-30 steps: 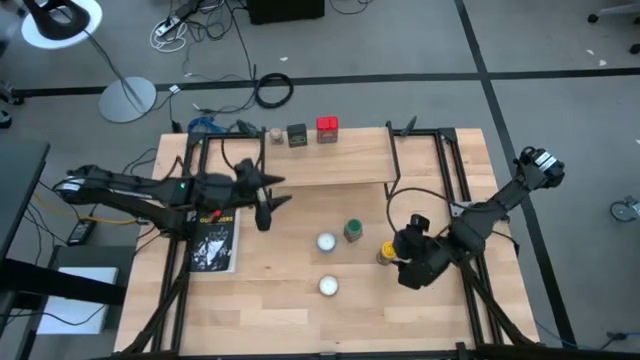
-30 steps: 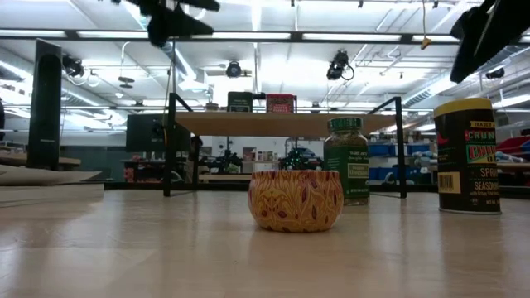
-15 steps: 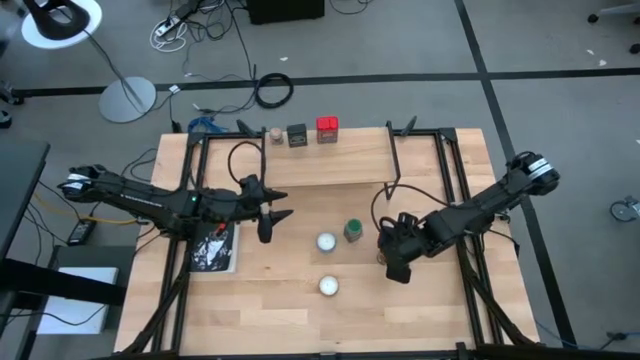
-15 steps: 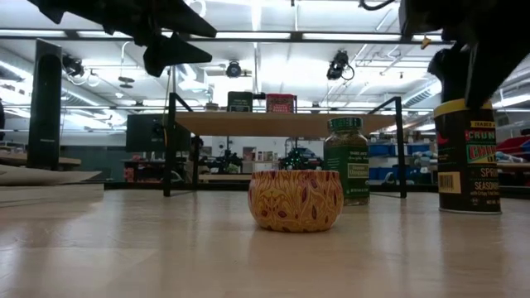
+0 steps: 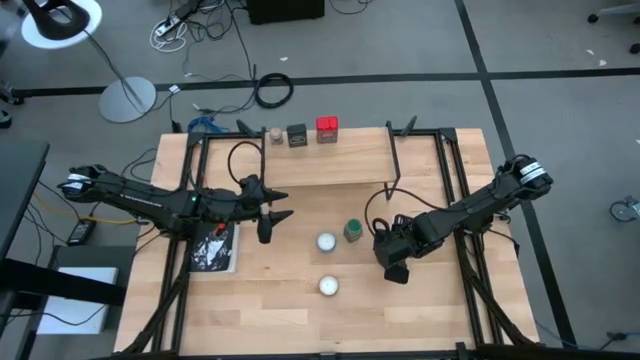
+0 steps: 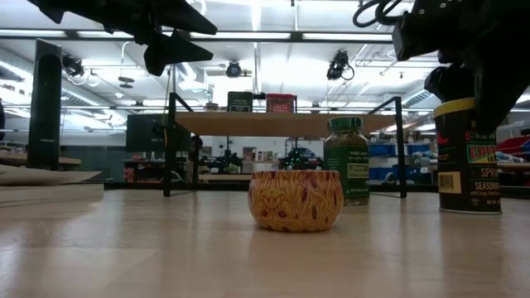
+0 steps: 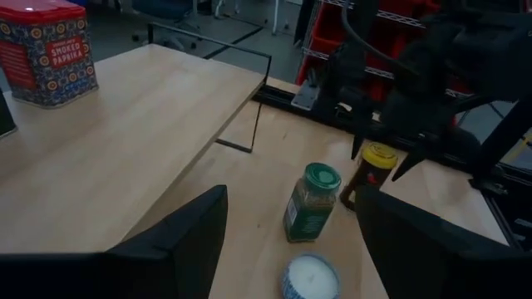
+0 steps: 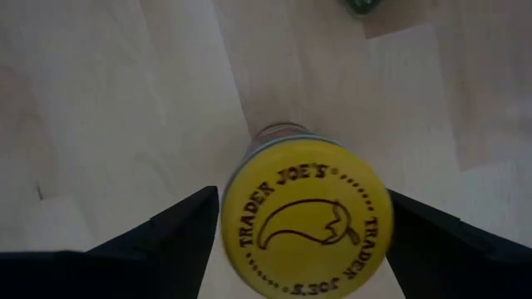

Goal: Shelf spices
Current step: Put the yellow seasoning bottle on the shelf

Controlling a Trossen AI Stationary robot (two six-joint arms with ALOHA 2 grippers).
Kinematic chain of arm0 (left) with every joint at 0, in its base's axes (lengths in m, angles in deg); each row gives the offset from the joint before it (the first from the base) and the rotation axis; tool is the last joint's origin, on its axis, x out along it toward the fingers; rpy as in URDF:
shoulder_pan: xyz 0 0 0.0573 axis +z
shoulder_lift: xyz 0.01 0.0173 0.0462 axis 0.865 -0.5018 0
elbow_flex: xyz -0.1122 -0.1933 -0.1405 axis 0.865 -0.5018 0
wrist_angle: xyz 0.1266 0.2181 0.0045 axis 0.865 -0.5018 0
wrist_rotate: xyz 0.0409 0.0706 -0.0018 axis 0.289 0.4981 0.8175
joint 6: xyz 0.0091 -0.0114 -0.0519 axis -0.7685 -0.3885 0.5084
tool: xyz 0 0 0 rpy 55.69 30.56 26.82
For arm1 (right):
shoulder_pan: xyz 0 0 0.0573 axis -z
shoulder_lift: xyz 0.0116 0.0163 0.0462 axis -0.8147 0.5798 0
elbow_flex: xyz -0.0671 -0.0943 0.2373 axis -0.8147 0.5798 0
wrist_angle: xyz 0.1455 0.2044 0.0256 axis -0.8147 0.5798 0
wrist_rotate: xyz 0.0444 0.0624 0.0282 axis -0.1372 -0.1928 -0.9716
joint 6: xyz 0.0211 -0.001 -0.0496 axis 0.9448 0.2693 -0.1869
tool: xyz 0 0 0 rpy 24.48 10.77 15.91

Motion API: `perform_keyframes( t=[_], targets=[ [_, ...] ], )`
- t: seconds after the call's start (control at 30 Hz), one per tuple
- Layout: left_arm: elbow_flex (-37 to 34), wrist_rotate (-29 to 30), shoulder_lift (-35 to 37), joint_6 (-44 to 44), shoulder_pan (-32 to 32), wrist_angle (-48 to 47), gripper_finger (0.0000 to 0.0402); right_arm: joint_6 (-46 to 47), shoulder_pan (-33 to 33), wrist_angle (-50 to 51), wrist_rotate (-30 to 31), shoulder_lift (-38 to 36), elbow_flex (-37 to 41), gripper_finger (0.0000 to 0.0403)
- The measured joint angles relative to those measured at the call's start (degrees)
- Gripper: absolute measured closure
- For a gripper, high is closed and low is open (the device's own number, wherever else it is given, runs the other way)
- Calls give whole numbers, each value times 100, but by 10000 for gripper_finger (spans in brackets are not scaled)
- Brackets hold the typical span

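yellow-lidded dark spice jar stands upright on the light wooden table, between the spread fingers of the right gripper, unclasped. left gripper, open and empty, hovers beside the light-wood shelf.

Bright, even light falls from ceiling strip lights at twelve o'clock in the low view, leaving soft shadows and a mild sheen on the table. The yellow lid looks slightly blurred.
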Motion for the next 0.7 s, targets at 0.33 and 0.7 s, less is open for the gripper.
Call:
perform_keyframes(
  t=[0.33, 0.7],
  targets=[
    [2, 0, 0, 44, 0, -1, 133, -61, 0, -261, -180, -20, 0, 179],
    [2, 0, 0, 46, 0, -6, 133, -162, 106, -26, -165, -15, -587, 179]
  ],
)
